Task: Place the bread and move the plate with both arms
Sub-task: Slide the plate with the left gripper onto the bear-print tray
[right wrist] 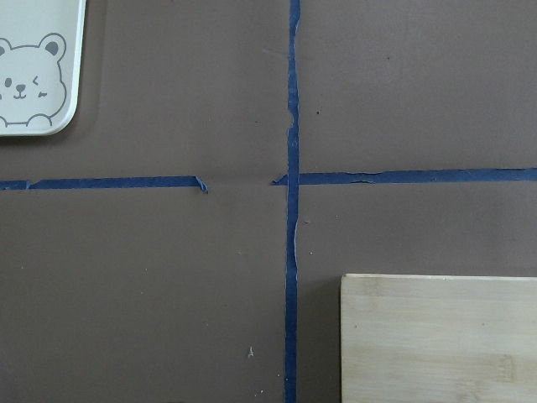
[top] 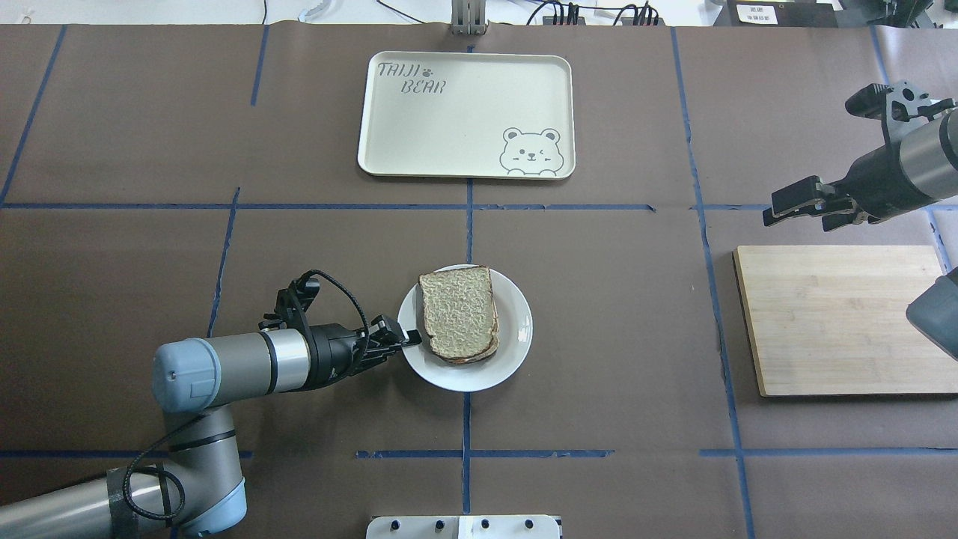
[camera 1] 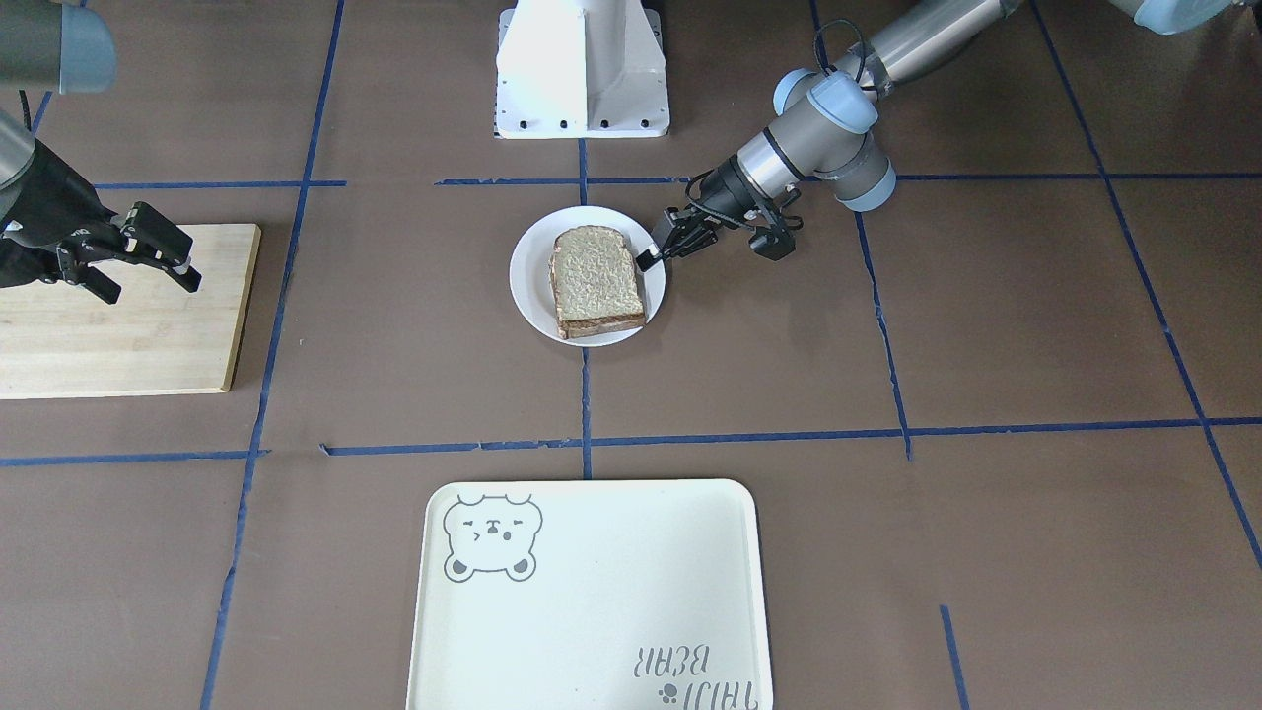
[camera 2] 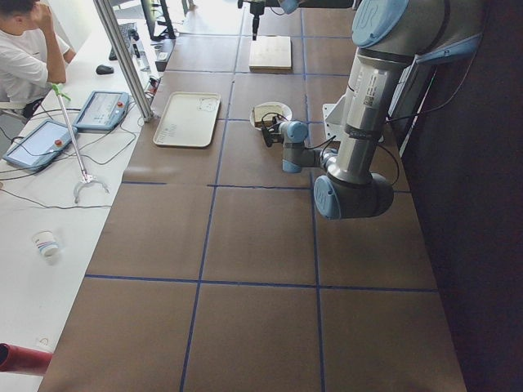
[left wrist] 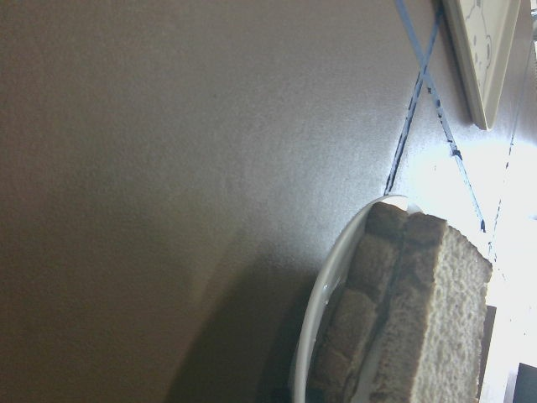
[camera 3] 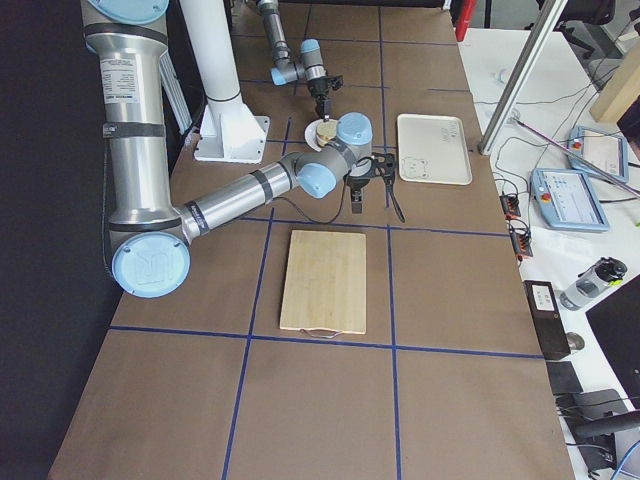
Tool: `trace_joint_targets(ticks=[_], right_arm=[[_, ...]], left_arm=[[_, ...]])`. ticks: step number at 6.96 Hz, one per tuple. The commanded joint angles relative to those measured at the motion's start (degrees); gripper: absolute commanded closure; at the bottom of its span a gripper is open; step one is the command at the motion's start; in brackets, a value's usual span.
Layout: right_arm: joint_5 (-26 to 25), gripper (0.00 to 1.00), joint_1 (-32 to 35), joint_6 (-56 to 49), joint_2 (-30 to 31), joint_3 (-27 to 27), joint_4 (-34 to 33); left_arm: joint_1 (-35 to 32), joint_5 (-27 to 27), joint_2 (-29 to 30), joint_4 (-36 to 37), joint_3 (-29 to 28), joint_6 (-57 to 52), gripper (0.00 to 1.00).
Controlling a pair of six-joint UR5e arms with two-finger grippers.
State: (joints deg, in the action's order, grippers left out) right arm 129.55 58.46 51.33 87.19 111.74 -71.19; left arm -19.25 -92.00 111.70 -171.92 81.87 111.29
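The bread [camera 1: 596,281], two stacked tan speckled slices with dark crust, lies flat on the small white plate [camera 1: 527,271] at the table's centre. It also shows in the overhead view [top: 458,313] on the plate [top: 516,329]. My left gripper [camera 1: 649,259] reaches in low and is shut on the plate's rim on the robot's left side [top: 410,339]. The left wrist view shows the plate's rim [left wrist: 323,285] and the bread's crust [left wrist: 419,319] close up. My right gripper [top: 797,217] is open and empty, raised over the far edge of the wooden board [top: 838,322].
A cream bear tray [top: 464,112] lies beyond the plate, on the operators' side. The wooden cutting board [camera 1: 118,325] lies on the robot's right and bears nothing. The white base [camera 1: 582,69] stands behind the plate. Blue tape lines cross the brown table.
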Motion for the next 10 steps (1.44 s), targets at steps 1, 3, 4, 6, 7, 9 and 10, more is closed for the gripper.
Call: trace_joint_targets(ticks=[1, 3, 4, 6, 7, 9, 10], right_arm=[[0.0, 0.0, 0.1, 0.0, 0.4, 0.5, -0.1], [0.1, 0.0, 0.1, 0.0, 1.1, 1.4, -0.1], [0.1, 0.0, 0.1, 0.0, 1.6, 1.8, -0.1], [0.1, 0.0, 0.1, 0.0, 3.7, 3.7, -0.1], [0.1, 0.0, 0.2, 0.0, 4.4, 4.5, 0.0], [0.1, 0.0, 0.2, 0.0, 4.7, 4.6, 0.0], [0.1, 0.0, 0.1, 0.0, 4.7, 4.6, 0.0]], left_arm=[[0.0, 1.9, 0.8, -3.0, 1.1, 0.1, 0.97], [-0.4, 6.7, 2.6, -3.4, 1.5, 0.1, 0.98], [-1.0, 8.4, 3.1, -3.4, 1.5, 0.1, 0.98], [-6.0, 10.0, 5.0, -2.5, -0.8, 0.8, 0.99], [-8.8, 9.9, 8.9, -2.5, -7.0, 3.7, 0.99], [-12.7, 10.0, 17.8, -1.8, -19.9, 8.7, 0.99], [-13.5, 10.2, 22.5, -1.8, -26.6, 10.8, 0.99]])
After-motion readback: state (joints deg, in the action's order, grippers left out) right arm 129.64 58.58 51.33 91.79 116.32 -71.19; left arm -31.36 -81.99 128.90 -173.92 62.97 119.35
